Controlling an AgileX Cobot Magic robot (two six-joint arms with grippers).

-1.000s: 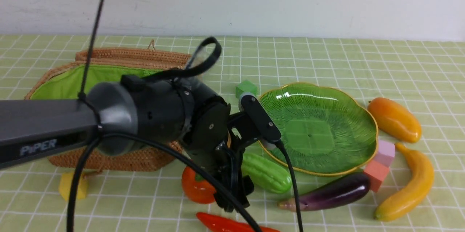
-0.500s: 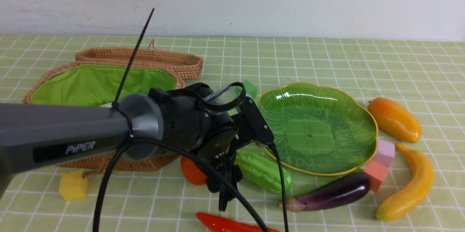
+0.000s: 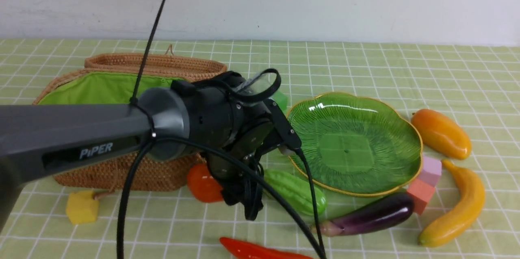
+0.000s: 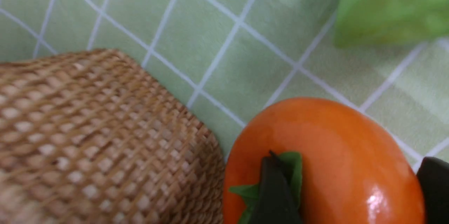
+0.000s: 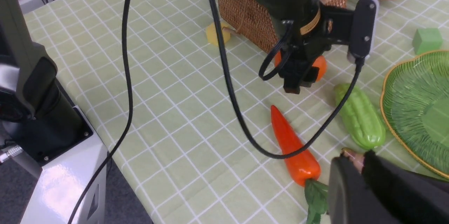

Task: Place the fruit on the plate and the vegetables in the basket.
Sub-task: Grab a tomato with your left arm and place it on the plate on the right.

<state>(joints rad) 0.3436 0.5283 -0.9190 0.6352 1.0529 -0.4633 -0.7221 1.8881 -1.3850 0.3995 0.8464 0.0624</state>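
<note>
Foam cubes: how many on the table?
4: yellow cube in front of the basket, green cube just left of the plate, pink cube and coral cube between plate and banana. Left arm may hide more.

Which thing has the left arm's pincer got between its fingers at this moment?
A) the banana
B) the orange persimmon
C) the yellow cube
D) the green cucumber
B: in the left wrist view the orange persimmon sits between the two dark fingers of the left pincer, close beside the basket.
</note>
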